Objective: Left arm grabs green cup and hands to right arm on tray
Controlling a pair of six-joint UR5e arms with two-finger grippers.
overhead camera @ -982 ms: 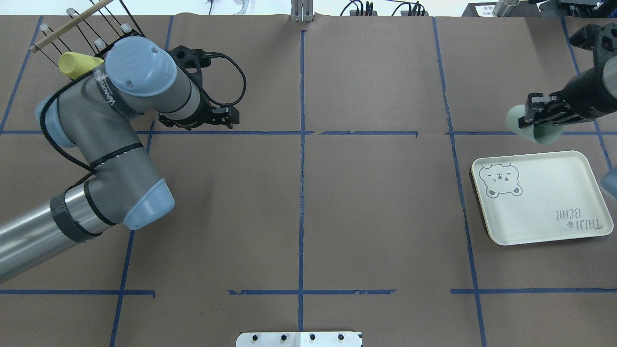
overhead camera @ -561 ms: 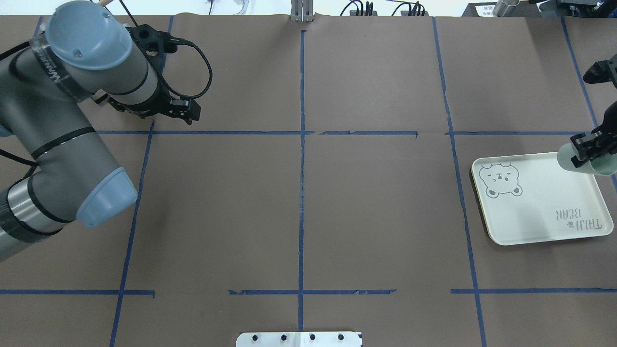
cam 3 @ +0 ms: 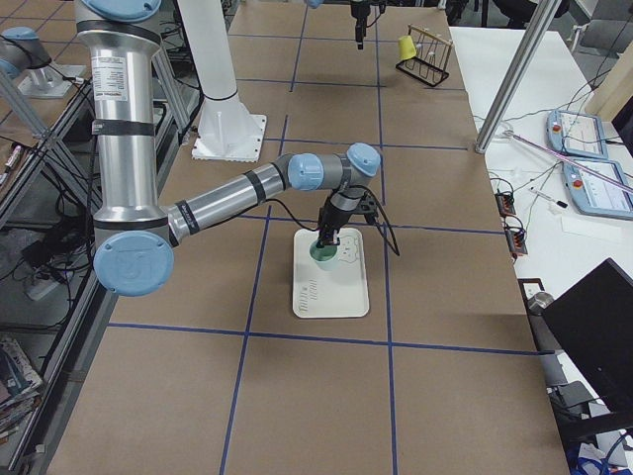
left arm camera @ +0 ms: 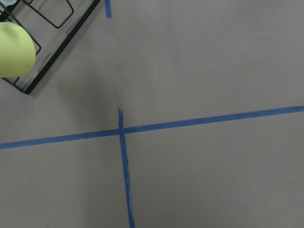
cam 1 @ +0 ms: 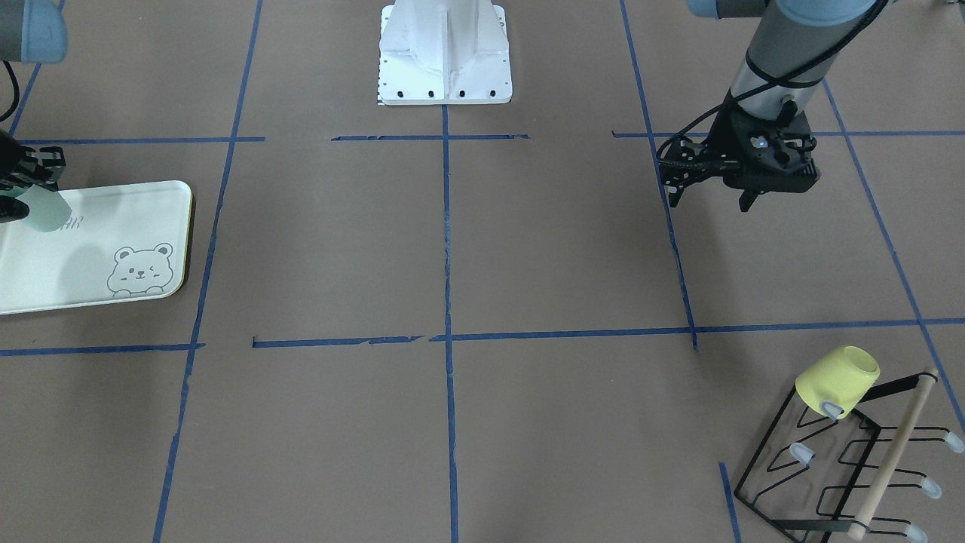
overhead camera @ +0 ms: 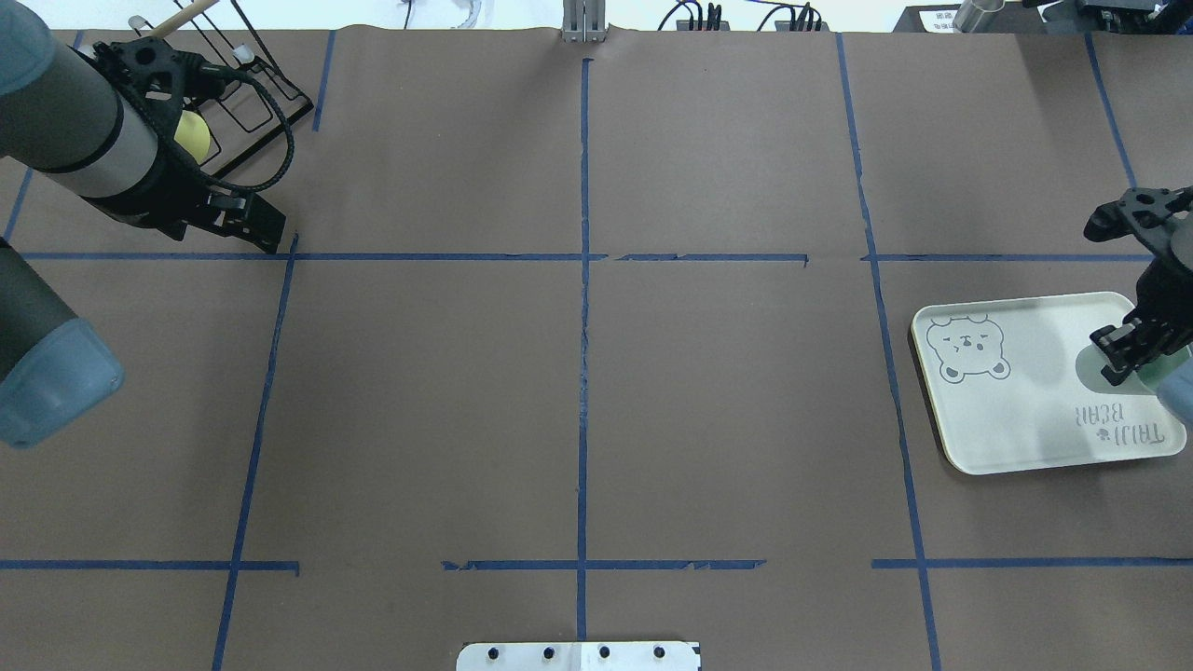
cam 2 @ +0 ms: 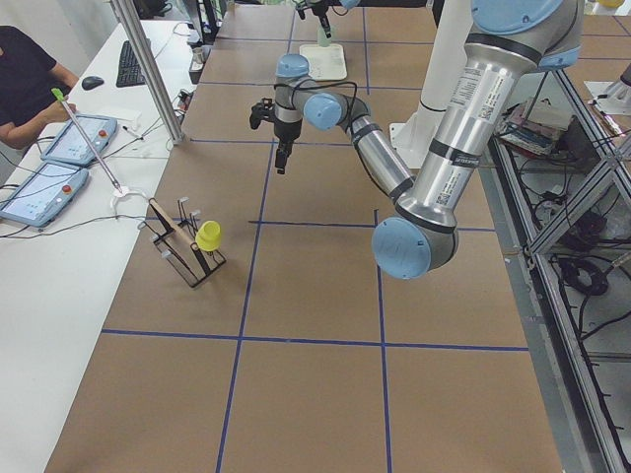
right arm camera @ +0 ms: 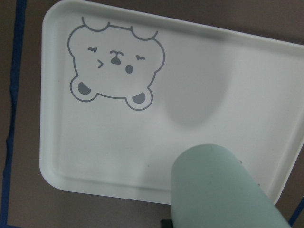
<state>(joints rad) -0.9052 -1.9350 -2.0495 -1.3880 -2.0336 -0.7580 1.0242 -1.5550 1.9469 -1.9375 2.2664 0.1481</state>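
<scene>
Green cup (cam 1: 44,211), a smooth tapered mint plastic tumbler, sits clamped in my right claw (overhead camera: 1123,354) over the lettered end of the cream rounded-corner bear tray (overhead camera: 1007,419), by the surface's right edge. My left claw (cam 1: 707,200) gapes wide near the far left corner.

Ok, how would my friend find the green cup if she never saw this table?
Start at the pale cream rectangular tray with the grey bear drawing, at the table's end on the robot's right. Over its lettered end, the right arm's black pincer grips a small mint-green plastic cup. The yellow plastic cup, the only other one, sits far away on a black wire rack.
</scene>
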